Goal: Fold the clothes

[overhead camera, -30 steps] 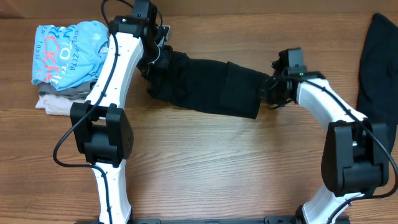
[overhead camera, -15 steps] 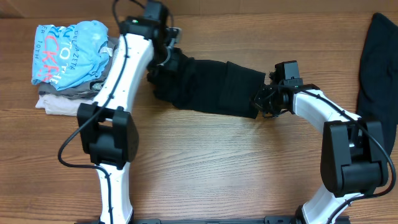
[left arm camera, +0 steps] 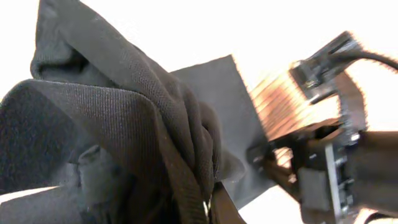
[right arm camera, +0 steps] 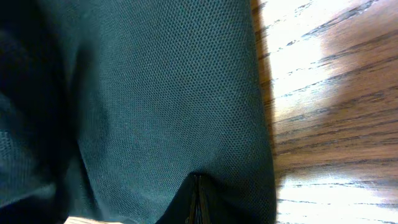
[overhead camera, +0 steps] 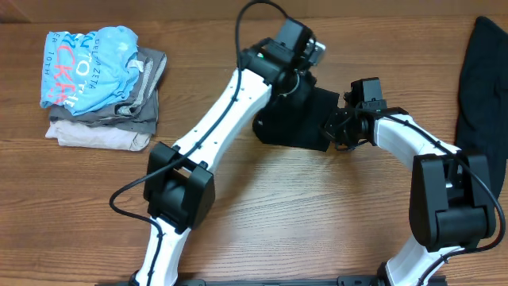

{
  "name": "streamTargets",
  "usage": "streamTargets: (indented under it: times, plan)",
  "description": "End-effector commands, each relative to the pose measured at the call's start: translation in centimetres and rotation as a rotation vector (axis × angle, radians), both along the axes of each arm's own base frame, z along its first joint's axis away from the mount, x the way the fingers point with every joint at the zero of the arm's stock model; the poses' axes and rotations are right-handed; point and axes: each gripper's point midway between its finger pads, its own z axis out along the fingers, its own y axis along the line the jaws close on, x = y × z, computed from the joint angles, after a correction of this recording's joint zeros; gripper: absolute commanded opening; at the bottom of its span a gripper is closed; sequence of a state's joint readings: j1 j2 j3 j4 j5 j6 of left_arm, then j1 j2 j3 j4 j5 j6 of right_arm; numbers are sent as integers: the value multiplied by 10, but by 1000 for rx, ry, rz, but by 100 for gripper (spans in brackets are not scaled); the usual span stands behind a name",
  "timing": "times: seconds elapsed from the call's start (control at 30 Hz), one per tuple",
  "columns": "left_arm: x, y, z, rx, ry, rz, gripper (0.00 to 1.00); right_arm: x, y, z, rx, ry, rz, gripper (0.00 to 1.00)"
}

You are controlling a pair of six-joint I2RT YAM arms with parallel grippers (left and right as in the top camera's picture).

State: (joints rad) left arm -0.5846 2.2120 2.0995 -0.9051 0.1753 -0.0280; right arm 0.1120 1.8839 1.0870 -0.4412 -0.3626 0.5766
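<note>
A black garment [overhead camera: 290,123] lies bunched on the wooden table at centre right, its left part carried over onto its right part. My left gripper [overhead camera: 304,75] is shut on a thick bunch of the black fabric [left arm camera: 124,112] and holds it above the garment's right end; its jaws [left arm camera: 208,208] are buried in cloth. My right gripper [overhead camera: 333,127] is shut on the garment's right edge at table level, with its fingertips [right arm camera: 198,199] pinched on the dark weave [right arm camera: 155,93]. A second black garment [overhead camera: 482,79] lies at the far right edge.
A folded stack with a light-blue lettered shirt [overhead camera: 91,67] over grey and beige garments [overhead camera: 99,127] sits at the far left. Bare wood table [overhead camera: 317,214] runs along the front. The right arm [left arm camera: 336,168] shows close in the left wrist view.
My left gripper has swung far to the right, carrying the garment's left end over towards the right end. The garment went from a long strip to a short bunch. The right gripper has held still.
</note>
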Motion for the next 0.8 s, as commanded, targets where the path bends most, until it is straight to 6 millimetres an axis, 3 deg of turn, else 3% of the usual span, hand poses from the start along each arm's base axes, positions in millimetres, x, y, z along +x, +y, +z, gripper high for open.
streamTargets:
  times: [0.0,0.1,0.2,0.37,0.47,0.5,0.53,0.6,0.7,0.77]
  plan:
    - [-1,-17,28,-57,-59,-5,4,0,3,8,13,-20,4,4]
    - [-3,-20,27,-54,-57,-11,6,8,9,21,45,-69,30,4]
    - [-2,-19,27,-55,-57,-6,4,34,-6,71,43,-198,-17,4]
    - [-3,-18,26,-52,-52,-6,4,44,-63,141,39,-313,-151,4]
    - [-4,-20,27,-58,-49,-8,4,36,-99,155,24,-319,-230,4]
    - [-5,-22,27,-59,-50,-11,11,35,-104,156,25,-319,-236,4]
    - [-6,-25,27,-61,-54,-17,47,33,-113,156,38,-313,-256,4]
    - [-5,-27,29,-69,-65,-19,100,31,-123,158,62,-315,-260,4]
    - [-4,-32,41,-110,-77,-18,100,29,-131,161,92,-324,-262,4]
    - [-1,-35,71,-149,-126,-23,100,28,-132,161,91,-329,-249,5]
